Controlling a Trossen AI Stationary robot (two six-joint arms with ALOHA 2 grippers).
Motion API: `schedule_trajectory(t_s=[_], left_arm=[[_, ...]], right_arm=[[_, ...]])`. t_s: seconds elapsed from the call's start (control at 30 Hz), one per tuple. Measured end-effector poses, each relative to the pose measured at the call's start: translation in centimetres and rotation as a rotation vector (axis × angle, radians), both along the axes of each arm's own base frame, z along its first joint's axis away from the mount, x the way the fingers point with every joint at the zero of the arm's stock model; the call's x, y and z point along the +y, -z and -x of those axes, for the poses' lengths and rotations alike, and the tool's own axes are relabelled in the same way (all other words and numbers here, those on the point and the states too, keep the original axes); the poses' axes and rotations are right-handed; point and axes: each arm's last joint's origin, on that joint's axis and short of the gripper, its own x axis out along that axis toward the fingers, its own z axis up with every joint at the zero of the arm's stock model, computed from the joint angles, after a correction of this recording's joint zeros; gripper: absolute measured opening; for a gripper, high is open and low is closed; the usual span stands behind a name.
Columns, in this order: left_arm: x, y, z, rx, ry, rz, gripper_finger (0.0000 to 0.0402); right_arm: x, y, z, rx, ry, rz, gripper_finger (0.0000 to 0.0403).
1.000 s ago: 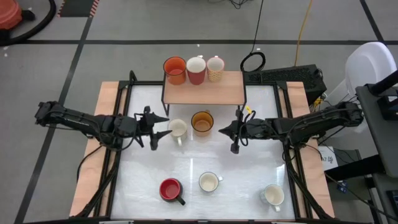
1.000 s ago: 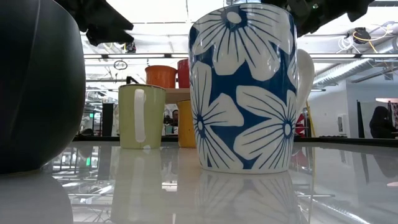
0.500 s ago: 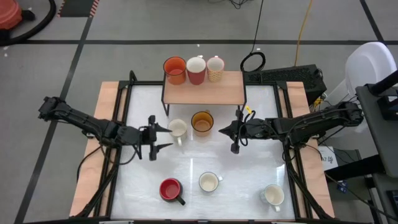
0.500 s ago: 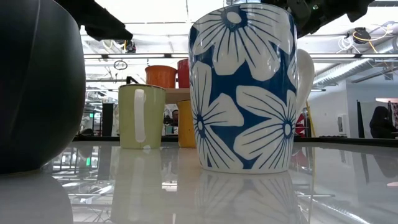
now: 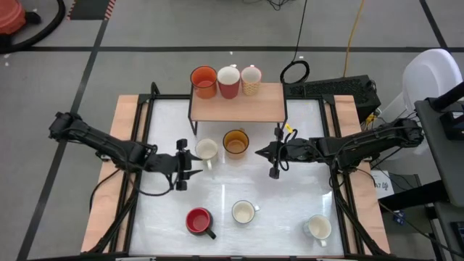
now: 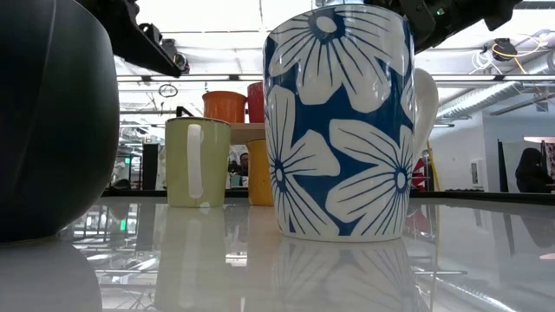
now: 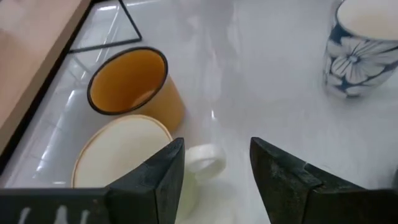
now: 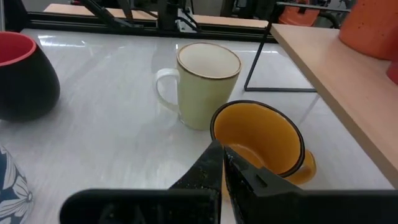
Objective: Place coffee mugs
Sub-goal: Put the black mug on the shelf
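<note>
Grey shop floor with taped lines surrounds a glossy white table (image 5: 275, 196) edged in pale wood, seen from above. At its far edge stands a low wooden shelf on a black wire frame (image 5: 239, 105) bearing a glazed orange mug (image 5: 204, 81), a red mug (image 5: 228, 81) and a patterned cream mug (image 5: 251, 79). Below it: cream handled mug (image 5: 206, 150), amber-yellow mug (image 5: 235, 141). Nearer: dark-bodied, red-lined mug (image 5: 199, 220), white mug (image 5: 244, 212), blue-flowered mug (image 5: 317, 228). Left gripper (image 5: 183, 165) sits just beside the cream mug's handle; right gripper (image 5: 275, 161) waits near the amber-yellow mug.

Low view: mirror-like table top, ceiling pipes and lights behind; the blue-flowered mug fills the centre.

Left wrist view: fingers (image 7: 163, 174) partly apart, above and short of the cream mug's white loop handle (image 7: 206, 160), not yet clamped as far as this angle shows. Best practice, by judgement: centre the handle between the fingers, close firmly, lift straight, and clear the amber-yellow mug close alongside and the shelf's wire leg before setting down on the shelf.

Right wrist view: jaws together, holding nothing; a wood-edged frame runs behind the table.
</note>
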Motion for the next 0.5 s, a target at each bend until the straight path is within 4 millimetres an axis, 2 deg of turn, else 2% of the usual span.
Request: schedule_trajectory(t_s=[0.27, 0.5], left_arm=[[0.2, 0.5, -0.39, 0.03, 0.0, -0.045, 0.0191], [0.5, 0.76, -0.24, 0.067, -0.009, -0.06, 0.0255]], right_arm=[[0.0, 0.01, 0.01, 0.001, 0.001, -0.002, 0.0], [0.0, 0.02, 0.01, 0.002, 0.0, -0.001, 0.0]])
